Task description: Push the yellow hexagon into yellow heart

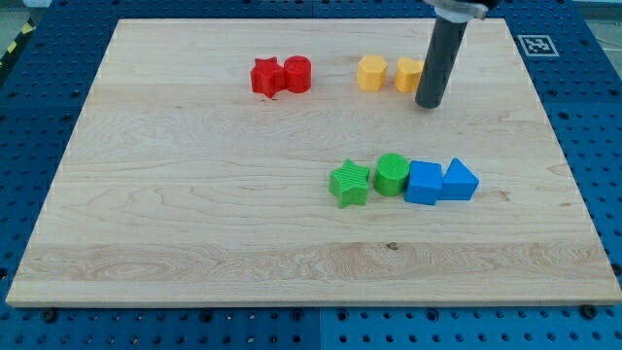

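though no claw shows, my tip point(429, 103) touches the yellow heart point(409, 74), the yellow hexagon point(372, 73) just left.

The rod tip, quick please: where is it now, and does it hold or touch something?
My tip: holds nothing; it stands at the right edge of the yellow block, contact cannot be told. The other yellow block lies apart.
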`<action>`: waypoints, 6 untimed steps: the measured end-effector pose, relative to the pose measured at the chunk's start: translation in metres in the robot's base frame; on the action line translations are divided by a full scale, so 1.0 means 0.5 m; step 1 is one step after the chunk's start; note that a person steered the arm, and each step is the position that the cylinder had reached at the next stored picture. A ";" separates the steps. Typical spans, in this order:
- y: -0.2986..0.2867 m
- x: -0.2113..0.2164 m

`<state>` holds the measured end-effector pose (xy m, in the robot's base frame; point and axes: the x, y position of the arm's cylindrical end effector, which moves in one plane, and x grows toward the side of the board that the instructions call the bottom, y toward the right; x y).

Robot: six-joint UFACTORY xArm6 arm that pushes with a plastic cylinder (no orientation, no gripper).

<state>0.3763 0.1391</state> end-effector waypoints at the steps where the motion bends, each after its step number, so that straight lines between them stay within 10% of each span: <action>1: -0.078 0.006; 6: -0.121 -0.140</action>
